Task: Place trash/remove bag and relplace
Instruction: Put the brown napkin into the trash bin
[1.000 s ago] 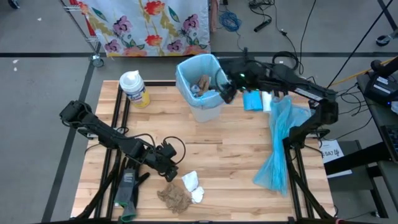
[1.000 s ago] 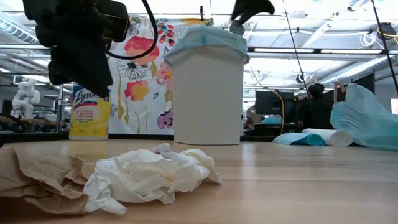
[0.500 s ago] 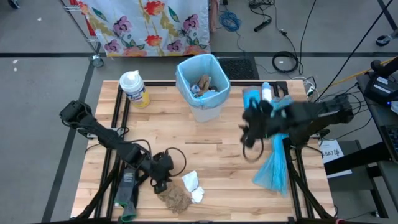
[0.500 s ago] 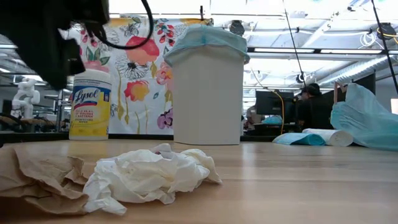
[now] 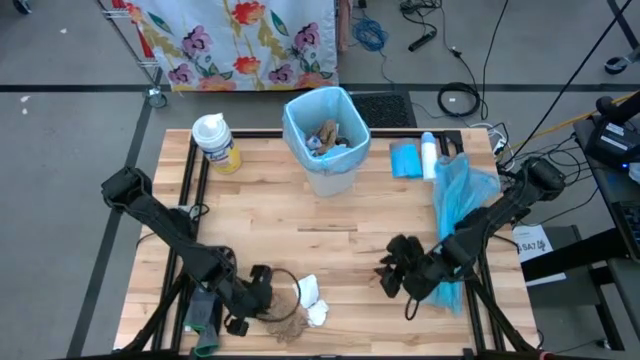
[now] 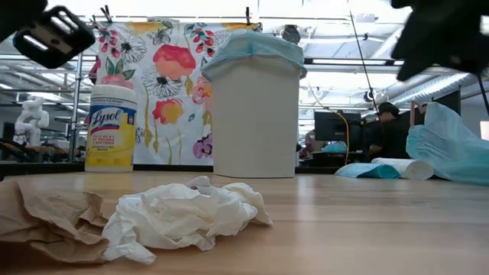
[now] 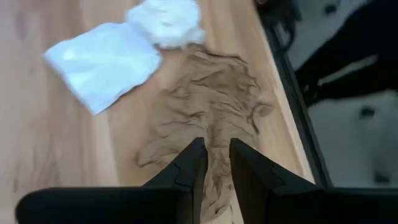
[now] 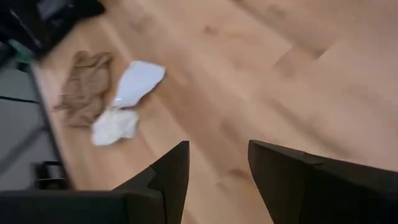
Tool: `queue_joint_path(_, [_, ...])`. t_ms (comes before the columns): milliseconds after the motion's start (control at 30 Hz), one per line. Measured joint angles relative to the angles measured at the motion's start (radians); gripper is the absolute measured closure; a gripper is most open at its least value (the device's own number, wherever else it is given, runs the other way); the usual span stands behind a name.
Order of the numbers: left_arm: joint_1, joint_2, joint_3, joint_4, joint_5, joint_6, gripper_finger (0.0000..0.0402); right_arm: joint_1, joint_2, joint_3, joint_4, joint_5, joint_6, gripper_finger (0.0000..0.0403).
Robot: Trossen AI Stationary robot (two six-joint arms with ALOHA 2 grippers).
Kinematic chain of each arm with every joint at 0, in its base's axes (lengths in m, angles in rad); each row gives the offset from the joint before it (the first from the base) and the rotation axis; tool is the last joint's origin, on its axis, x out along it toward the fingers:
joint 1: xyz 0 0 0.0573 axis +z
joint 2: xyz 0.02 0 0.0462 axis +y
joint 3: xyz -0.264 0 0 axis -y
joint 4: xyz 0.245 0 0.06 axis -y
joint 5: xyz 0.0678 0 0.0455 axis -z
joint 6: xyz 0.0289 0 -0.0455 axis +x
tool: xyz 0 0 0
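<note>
At the near edge of the pale wooden slatted table (image 5: 330,240), a crumpled brown paper towel (image 5: 281,318) is lying flat, with a crumpled white tissue wad (image 5: 309,297) touching its right side; in the low view the same brown paper towel (image 6: 46,218) and white tissue wad (image 6: 179,215) are sitting together in the foreground. The left gripper (image 5: 262,307) is hovering at the brown paper towel's left edge; in the left wrist view its two dark fingers (image 7: 189,169) are standing narrowly apart over the brown paper towel (image 7: 208,127), with nothing visibly pinched between them, and the white tissue wad (image 7: 118,46) is lying just beyond. The right gripper (image 5: 395,270) is hanging over bare wood near the table's middle right, and in the right wrist view its fingers (image 8: 168,174) are standing wide apart and empty.

Beside the right arm, a loose light-blue plastic bag (image 5: 450,230) is draping along the table's right side. Farther back, a folded blue bag and a white roll (image 5: 429,152) are lying side by side. At the far edge, a white bin lined with a blue bag (image 5: 325,140) is standing upright, holding several brown and white scraps (image 5: 328,137). A yellow-labelled Lysol wipes canister (image 5: 216,142) is standing to its left.
</note>
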Motion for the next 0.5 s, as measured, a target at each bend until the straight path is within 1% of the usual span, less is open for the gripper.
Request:
queue_joint_path(67, [-0.002, 0.032, 0.017, -0.008, 0.006, 0.066, 0.0331, 0.021, 0.0, -0.055, 0.089, -0.001, 0.054, 0.0248])
queue_joint_path(133, [-0.002, 0.069, 0.039, -0.002, 0.01, 0.105, 0.0332, 0.038, 0.0, -0.088, 0.138, 0.001, 0.095, 0.0248])
queue_joint_path(367, [0.034, 0.17, 0.07, -0.008, 0.029, 0.101, 0.0327, 0.056, 0.0, -0.096, 0.187, 0.036, 0.115, 0.0248])
queue_joint_path(500, [0.072, 0.193, 0.071, -0.04, 0.103, 0.094, 0.0301, 0.059, 0.0, -0.096, 0.217, 0.058, 0.113, 0.0248])
